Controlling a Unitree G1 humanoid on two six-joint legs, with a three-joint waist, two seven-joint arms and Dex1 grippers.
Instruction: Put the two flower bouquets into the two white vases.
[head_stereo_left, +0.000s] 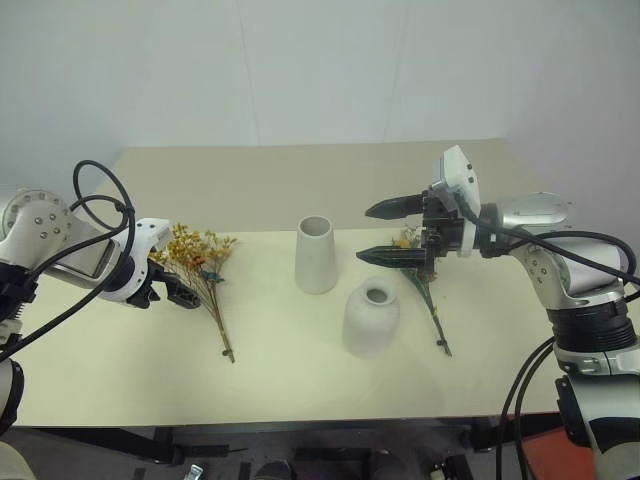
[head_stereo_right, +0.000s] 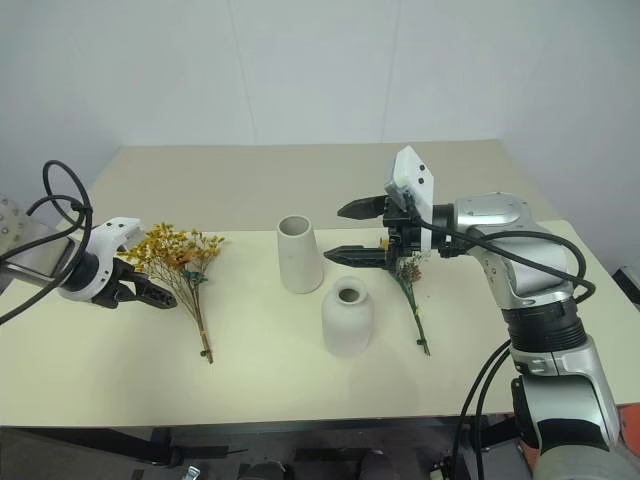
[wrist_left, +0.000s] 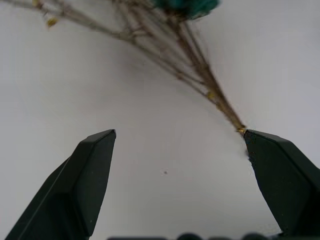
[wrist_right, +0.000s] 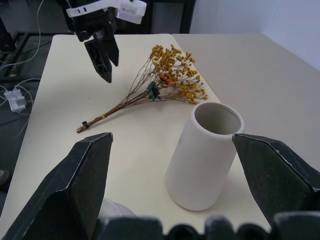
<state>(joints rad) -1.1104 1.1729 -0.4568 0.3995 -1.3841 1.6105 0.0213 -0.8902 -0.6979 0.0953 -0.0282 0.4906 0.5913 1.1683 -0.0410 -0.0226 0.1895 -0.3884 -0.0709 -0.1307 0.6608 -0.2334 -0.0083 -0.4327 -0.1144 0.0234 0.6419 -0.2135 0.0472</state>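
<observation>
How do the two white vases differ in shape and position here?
The taller vase is a slim cone with a wide open rim; the shorter vase is rounded with a narrow mouth. The taller vase stands farther back, the shorter vase nearer the table's front edge. Both are matte white, upright and empty.

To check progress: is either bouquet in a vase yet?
No: the yellow spray and the green sprig both lie flat on the table.

Bare tabletop (head_stereo_left: 120, 370) around both vases (head_stereo_left: 316, 255)
</observation>
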